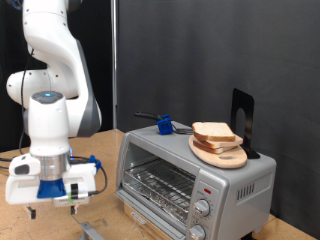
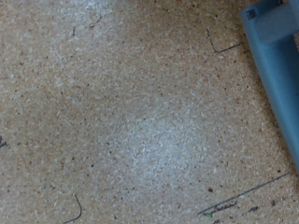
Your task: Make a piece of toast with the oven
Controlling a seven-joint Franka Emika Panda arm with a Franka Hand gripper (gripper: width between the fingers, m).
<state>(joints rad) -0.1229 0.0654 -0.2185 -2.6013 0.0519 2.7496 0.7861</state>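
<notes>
Fingers low at exterior view's left, open and empty; toast atop oven, well apart.

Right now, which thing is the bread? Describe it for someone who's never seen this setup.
Find the silver toaster oven at the exterior view's right. On its roof sits a round wooden board, and the bread is stacked on that board. It is pale and squarish with a tan crust, unlike the round board beneath, the small blue object towards the exterior view's left, or the black stand behind.
</notes>
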